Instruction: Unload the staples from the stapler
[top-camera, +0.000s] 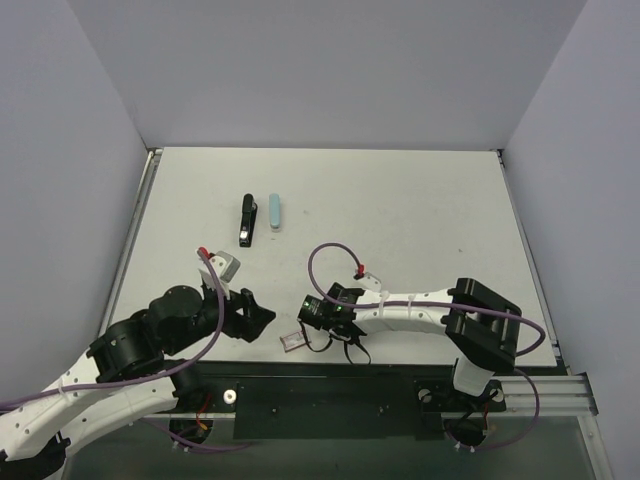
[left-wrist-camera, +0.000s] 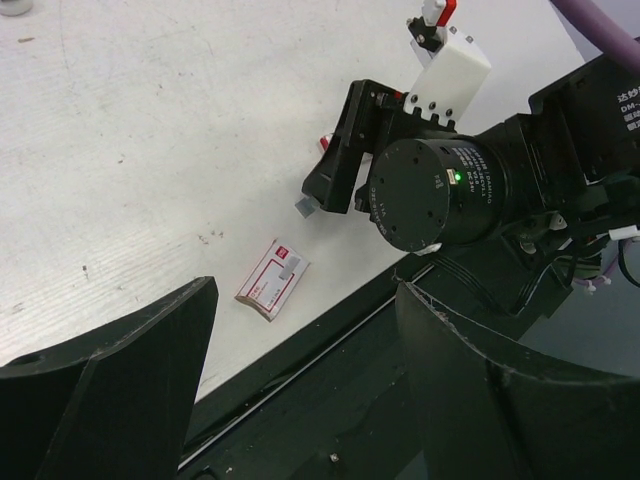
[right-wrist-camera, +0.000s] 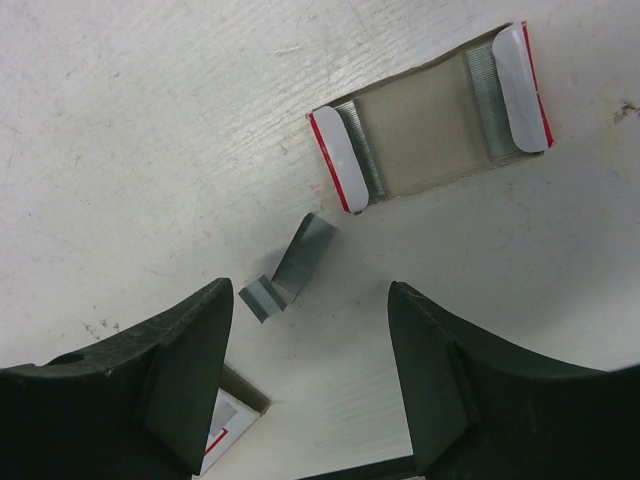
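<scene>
— Count?
— One stapler (top-camera: 246, 220), far out mid-table, well apart from both arms, just beside one pale blue bar (top-camera: 275, 213). One open staple tray (right-wrist-camera: 430, 125), with one staple strip (right-wrist-camera: 305, 255) near it, bent or snapped.
— Claws?
— Both spread wide: left gripper (left-wrist-camera: 300, 390) empty, right gripper (right-wrist-camera: 310, 370) straddling the strip, clasping nothing.
— Surroundings?
— White table (top-camera: 420, 200), plain pale walls (top-camera: 330, 70).

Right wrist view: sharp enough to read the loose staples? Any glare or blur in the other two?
Right wrist: sharp; the loose staple strip and the open tray are crisp, its own jaws near-black, without detail. Left wrist: no glare, the small box readable, jaws dark silhouettes. Top external: even light, soft shadows, the black stapler small yet distinct.
</scene>
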